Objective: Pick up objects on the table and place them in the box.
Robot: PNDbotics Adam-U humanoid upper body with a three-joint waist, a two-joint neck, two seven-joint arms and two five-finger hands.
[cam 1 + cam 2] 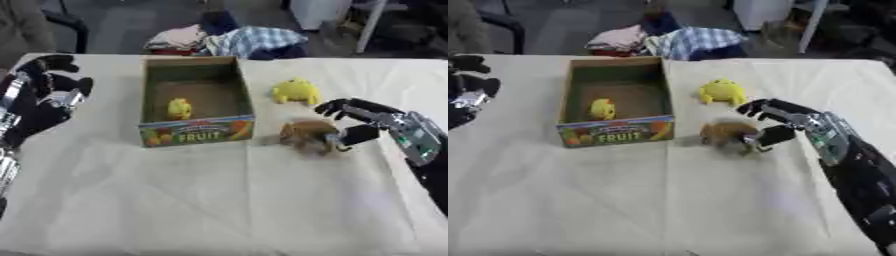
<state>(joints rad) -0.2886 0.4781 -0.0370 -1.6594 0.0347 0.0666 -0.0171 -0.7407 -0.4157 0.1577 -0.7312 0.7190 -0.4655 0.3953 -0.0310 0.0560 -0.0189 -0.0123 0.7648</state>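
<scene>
A cardboard box with a FRUIT label stands open on the table left of centre. Inside it lies a small yellow toy. A second yellow toy sits on the cloth just right of the box. In front of that toy is a brown plush toy. My right hand reaches in from the right, its fingers arched above the brown toy with a gap and its thumb against the toy's right side. My left hand hangs at the left edge, away from the box, with relaxed fingers holding nothing.
A white cloth covers the table, with wide bare room in front of the box. A pile of folded clothes lies beyond the far edge. A dark chair stands at the back left.
</scene>
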